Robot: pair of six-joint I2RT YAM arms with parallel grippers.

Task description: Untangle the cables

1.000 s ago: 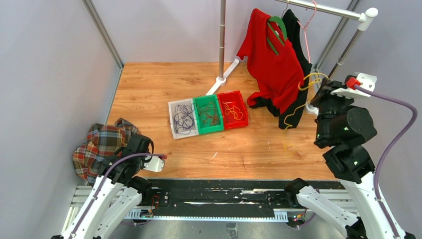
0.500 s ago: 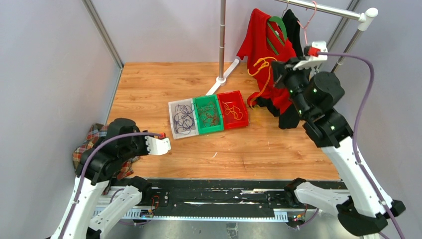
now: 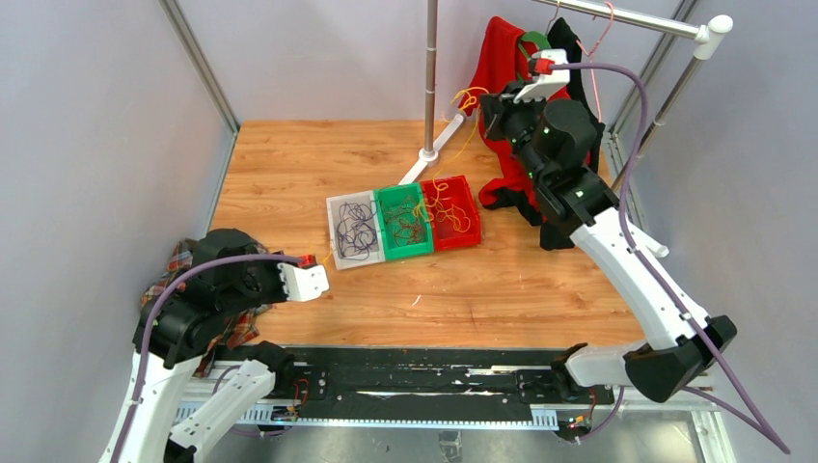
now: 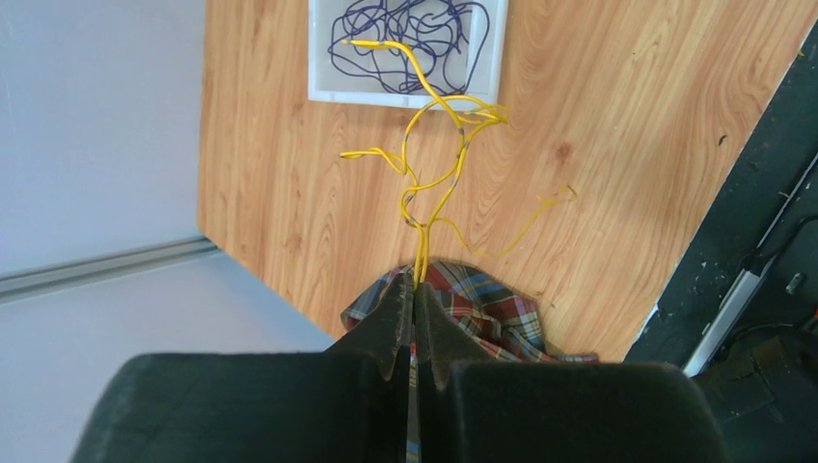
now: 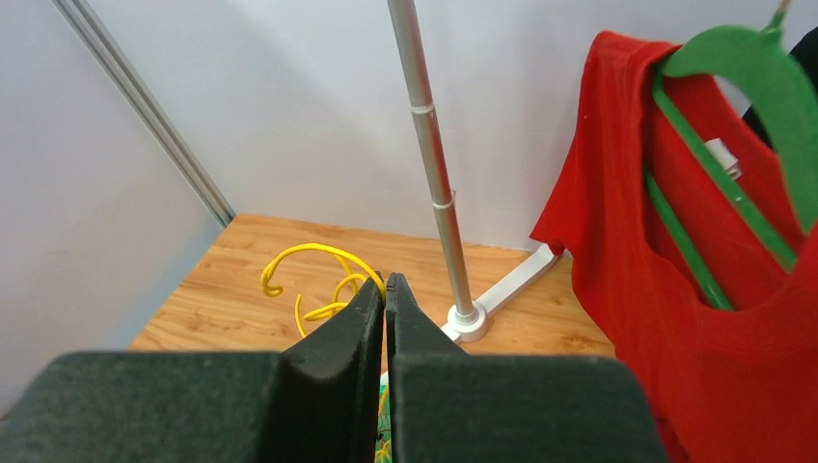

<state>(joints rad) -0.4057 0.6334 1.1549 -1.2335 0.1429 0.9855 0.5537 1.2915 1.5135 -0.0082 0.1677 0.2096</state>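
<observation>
Three trays lie mid-table. The white tray [image 3: 337,208] holds dark purple cables [image 3: 355,230], the green tray [image 3: 384,198] red-brown ones, and the red tray [image 3: 470,196] yellow ones. My right gripper [image 3: 485,104] is raised by the rack pole, shut on a yellow cable [image 3: 468,96] whose strands trail down toward the trays. In the right wrist view that cable [image 5: 309,265] curls left of the closed gripper [image 5: 385,282]. My left gripper [image 3: 318,280] hovers near-left, shut [image 4: 417,289] on another yellow cable [image 4: 434,183] reaching over the white tray [image 4: 323,58].
A plaid cloth [image 3: 183,280] lies bunched at the near-left corner, under my left arm. A clothes rack pole [image 3: 430,68] stands at the back, with a red shirt [image 5: 675,241] on a green hanger, a black garment [image 3: 569,43] and a pink hanger [image 3: 593,58]. Walls close both sides.
My right arm has swung from the far right edge leftward across the red shirt to the rack pole, carrying its yellow cable. My left arm rose and shifted slightly right.
</observation>
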